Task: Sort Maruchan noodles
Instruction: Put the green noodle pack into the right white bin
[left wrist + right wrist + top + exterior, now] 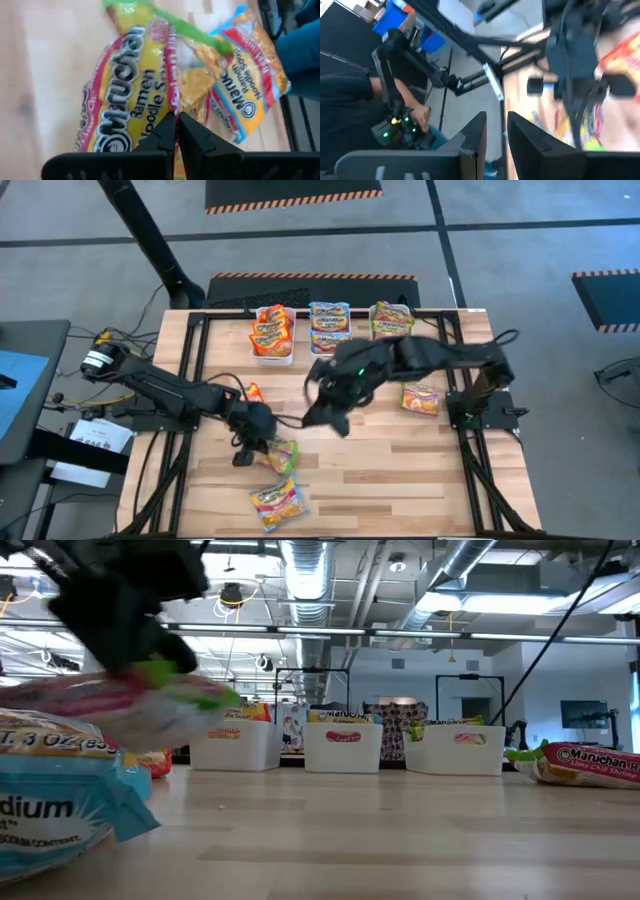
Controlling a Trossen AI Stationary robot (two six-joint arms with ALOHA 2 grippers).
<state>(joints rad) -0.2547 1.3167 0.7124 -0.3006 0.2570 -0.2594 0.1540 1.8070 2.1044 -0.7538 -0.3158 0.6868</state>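
The left claw [262, 442] is low over the near left part of the light wooden surface [400, 460]. Its fingers [162, 131] are pinched tight on the edge of a shiny yellow noodle packet with green and pink colouring [135, 85]. This packet is just off the surface, as the low view shows. A shiny yellow noodle packet with blue colouring [278, 502] lies flat nearer the front edge, close by. The right claw [325, 415] hangs over the middle of the surface with its fingers [475, 135] a little apart and nothing between them. Three white plastic bins [272, 357] stand in a row along the far edge, with more packets inside them. Another yellow noodle packet with green and pink colouring [422, 398] lies on the right side of the surface. A small orange packet [253, 392] lies by the left arm.
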